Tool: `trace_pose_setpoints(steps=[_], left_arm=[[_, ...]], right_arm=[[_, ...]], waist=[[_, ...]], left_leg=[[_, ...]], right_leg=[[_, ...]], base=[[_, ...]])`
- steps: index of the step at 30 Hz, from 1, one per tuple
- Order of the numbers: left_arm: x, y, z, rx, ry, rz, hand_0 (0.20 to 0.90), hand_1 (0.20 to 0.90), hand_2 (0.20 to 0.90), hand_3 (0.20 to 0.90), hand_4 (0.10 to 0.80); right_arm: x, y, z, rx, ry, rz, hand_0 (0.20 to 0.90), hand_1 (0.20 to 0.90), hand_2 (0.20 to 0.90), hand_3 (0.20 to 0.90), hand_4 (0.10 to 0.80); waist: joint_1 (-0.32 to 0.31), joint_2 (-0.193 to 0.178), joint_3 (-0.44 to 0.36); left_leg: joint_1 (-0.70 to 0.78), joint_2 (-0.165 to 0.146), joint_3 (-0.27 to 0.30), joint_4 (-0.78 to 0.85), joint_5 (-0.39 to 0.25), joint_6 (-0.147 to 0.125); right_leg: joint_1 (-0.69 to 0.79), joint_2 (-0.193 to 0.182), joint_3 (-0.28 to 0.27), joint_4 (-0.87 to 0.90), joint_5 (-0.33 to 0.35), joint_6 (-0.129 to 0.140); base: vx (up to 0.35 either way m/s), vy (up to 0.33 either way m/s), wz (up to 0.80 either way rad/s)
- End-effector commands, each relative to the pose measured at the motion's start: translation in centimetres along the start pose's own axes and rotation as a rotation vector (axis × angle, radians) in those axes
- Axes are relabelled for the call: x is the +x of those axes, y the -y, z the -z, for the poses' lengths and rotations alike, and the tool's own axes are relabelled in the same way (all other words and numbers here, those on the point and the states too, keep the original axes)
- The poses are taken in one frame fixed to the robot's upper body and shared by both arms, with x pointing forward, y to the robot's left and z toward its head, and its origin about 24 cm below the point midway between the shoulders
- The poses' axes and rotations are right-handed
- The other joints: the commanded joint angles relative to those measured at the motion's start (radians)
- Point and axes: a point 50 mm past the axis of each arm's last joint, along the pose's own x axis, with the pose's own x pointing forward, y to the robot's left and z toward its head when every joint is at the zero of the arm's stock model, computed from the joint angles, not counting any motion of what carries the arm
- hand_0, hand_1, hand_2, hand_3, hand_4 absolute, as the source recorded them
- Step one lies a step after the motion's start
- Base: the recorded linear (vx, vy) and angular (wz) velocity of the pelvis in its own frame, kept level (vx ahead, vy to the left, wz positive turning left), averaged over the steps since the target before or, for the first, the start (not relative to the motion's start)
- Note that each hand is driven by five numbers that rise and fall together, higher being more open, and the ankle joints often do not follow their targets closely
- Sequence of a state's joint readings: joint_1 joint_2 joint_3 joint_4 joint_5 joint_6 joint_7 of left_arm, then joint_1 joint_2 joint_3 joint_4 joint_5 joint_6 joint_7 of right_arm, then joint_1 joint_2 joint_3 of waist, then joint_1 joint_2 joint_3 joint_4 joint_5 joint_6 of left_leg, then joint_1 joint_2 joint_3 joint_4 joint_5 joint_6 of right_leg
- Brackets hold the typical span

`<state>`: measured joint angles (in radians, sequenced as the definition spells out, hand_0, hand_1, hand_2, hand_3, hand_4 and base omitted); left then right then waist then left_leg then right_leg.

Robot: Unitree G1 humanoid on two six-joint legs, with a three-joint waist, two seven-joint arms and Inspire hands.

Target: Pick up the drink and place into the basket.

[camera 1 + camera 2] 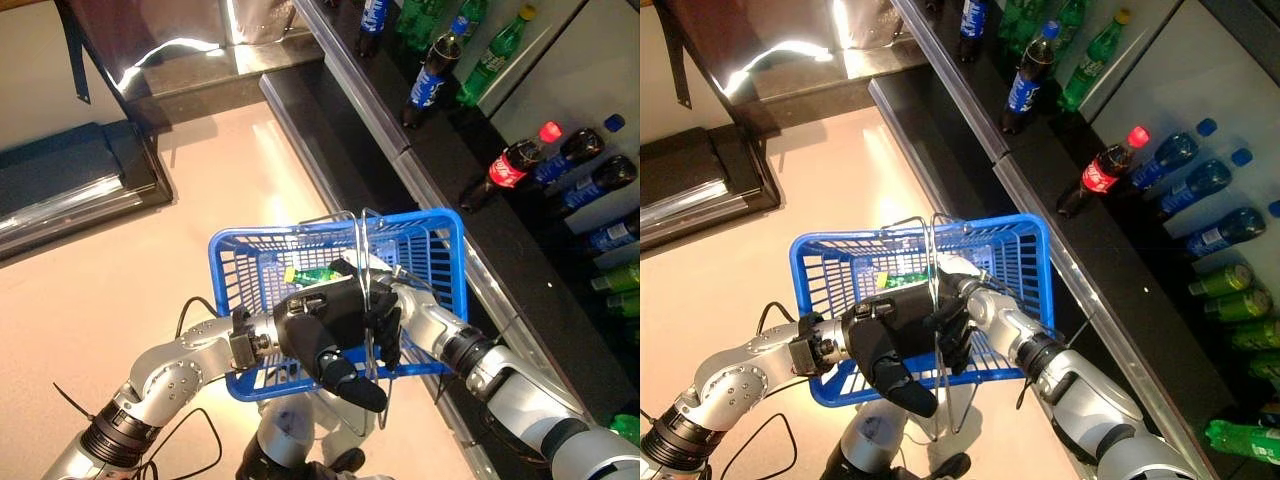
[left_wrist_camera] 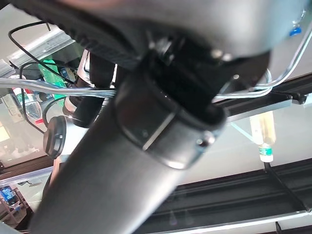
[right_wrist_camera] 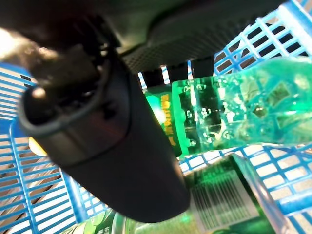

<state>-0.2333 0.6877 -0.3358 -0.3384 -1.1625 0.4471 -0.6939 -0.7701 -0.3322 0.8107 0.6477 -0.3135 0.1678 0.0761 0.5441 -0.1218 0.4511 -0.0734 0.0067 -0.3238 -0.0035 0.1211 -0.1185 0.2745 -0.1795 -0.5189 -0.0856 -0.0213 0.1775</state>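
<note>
A blue plastic basket (image 1: 440,217) hangs in front of me by its wire handles (image 1: 364,262). My left hand (image 1: 320,322) is curled round those handles from the near side; the wires (image 2: 97,90) run past it in the left wrist view. My right hand (image 1: 386,316) reaches down inside the basket. A green drink bottle (image 3: 234,112) with a yellow cap lies between its thumb (image 3: 112,146) and its fingers, low over the basket floor. From above, the same bottle (image 1: 314,274) shows just beyond my left hand.
Another green bottle (image 3: 219,200) lies on the basket floor under the one in my open right hand. Dark shelves (image 1: 520,260) on the right carry cola (image 1: 508,168) and other soda bottles. A dark low platform (image 1: 70,190) stands at the far left on the pale floor.
</note>
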Motion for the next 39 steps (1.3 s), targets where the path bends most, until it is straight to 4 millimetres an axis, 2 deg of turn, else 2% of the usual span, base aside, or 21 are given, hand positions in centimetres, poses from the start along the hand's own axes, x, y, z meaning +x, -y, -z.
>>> trace_pose_setpoints(steps=[1, 9, 10, 15, 39], left_arm=[[4.4, 8.2, -3.8, 0.067, 0.380, 0.684, 0.300, 0.300, 0.300, 0.200, 0.100], [4.6, 8.2, -3.9, 0.068, 0.382, 0.676, 0.300, 0.300, 0.300, 0.200, 0.100], [4.7, 8.2, -3.9, 0.067, 0.385, 0.675, 0.300, 0.300, 0.300, 0.200, 0.100], [4.5, 7.9, -4.0, 0.064, 0.403, 0.646, 0.300, 0.300, 0.300, 0.200, 0.100], [3.6, 6.0, -4.3, 0.095, 0.455, 0.438, 0.300, 0.300, 0.300, 0.200, 0.100]], right_arm=[[0.5, -1.2, -0.9, -0.040, 0.015, 0.012, 0.900, 0.900, 0.900, 0.900, 0.800], [0.5, -1.3, -0.8, -0.031, 0.009, 0.023, 0.900, 0.900, 0.900, 0.900, 0.800], [0.5, -1.2, -0.7, -0.027, 0.005, 0.028, 0.900, 0.900, 0.900, 0.900, 0.800], [0.3, -0.9, -0.6, -0.011, 0.012, 0.046, 0.900, 0.900, 0.900, 0.900, 0.800], [-1.0, 1.7, -0.8, -0.011, 0.056, 0.128, 0.900, 0.900, 0.900, 0.900, 0.800]], waist=[[-0.020, 0.011, -0.357], [-0.025, 0.012, -0.356], [-0.026, 0.015, -0.354], [-0.033, 0.014, -0.354], [-0.065, 0.007, -0.345]], left_leg=[[0.083, 0.008, 0.021, -0.084, -0.060, 0.022], [0.083, 0.009, 0.027, -0.084, -0.062, 0.023], [0.073, -0.003, 0.022, -0.084, -0.036, 0.031], [0.074, -0.001, 0.029, -0.084, -0.036, 0.030], [0.079, 0.008, 0.061, -0.084, -0.042, 0.030]], right_leg=[[-0.015, 0.030, -0.016, 0.033, -0.001, -0.032], [-0.017, 0.030, -0.013, 0.032, 0.001, -0.031], [-0.027, 0.020, -0.026, 0.034, 0.024, -0.032], [-0.028, 0.020, -0.023, 0.033, 0.025, -0.031], [-0.033, 0.020, -0.003, 0.034, 0.023, -0.031]], base=[[0.000, 0.000, 0.00], [-0.008, 0.009, 0.00], [-0.059, 0.073, 0.00], [-0.010, 0.018, 0.01], [0.000, 0.001, -0.01]])
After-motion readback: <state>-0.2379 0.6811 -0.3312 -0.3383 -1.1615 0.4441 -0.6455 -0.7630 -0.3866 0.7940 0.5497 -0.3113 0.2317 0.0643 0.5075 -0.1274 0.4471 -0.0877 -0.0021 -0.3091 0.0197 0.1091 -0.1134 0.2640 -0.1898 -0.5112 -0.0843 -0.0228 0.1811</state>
